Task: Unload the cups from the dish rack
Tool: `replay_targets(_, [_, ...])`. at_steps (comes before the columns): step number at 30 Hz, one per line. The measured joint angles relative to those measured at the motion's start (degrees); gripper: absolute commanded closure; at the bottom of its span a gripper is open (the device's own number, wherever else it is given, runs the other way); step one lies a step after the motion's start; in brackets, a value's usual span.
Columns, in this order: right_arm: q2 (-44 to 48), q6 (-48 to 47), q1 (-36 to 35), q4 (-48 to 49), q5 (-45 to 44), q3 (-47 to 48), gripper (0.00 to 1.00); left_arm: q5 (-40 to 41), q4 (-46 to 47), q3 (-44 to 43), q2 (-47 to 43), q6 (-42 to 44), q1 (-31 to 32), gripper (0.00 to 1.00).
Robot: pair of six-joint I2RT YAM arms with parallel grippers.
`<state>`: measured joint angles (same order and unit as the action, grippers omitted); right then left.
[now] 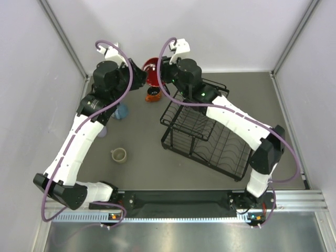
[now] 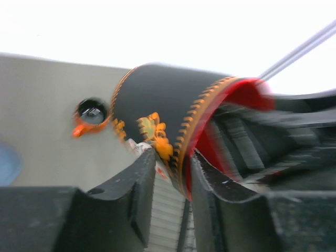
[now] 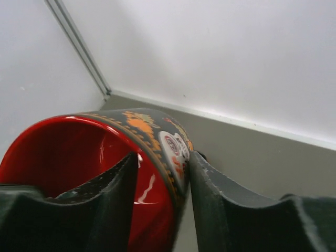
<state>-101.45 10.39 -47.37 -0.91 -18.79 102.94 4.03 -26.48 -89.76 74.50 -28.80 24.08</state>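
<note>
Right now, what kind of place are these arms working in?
Probably a lab test cell, not a kitchen: plain white enclosure walls, a bare grey tabletop, and an aluminium mounting rail holding the arm bases.

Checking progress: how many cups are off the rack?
5: red mug held far back, orange cup beside it, blue mug and lavender tumbler by left arm, beige mug nearer. More may hide.

Around me stand plain white walls [image 1: 210, 31] on three sides, meeting at corners marked by thin grey metal posts [image 1: 63, 37]. My table [image 1: 142, 136] has a flat, dull grey-brown top that runs right up to the walls. Along its near edge lies a ribbed aluminium rail [image 1: 294, 202]. The light is soft and even, with faint shadows.
</note>
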Motion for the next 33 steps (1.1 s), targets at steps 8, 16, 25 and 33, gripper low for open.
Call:
replay_targets(8, [-5.0, 2.5, 0.6, -5.1, 5.6, 0.2, 1.0, -8.0, 12.9, -1.4, -2.3, 0.2, 2.2, 1.0])
replay_targets(16, [-7.0, 4.2, 0.7, -7.3, 6.4, 3.0, 1.0, -3.5, 11.5, -3.5, -2.7, 1.7, 1.8, 1.0])
replay_targets(25, [-6.8, 5.2, 3.1, -8.3, 10.1, 3.3, 1.0, 0.7, -1.5, -2.6, 1.1, 0.8, -8.4, 0.91])
replay_targets(33, [-5.1, 5.3, 5.2, -10.3, 16.4, 5.1, 0.69, -2.8, -5.5, 3.9, 1.8, -0.1, -9.5, 0.53])
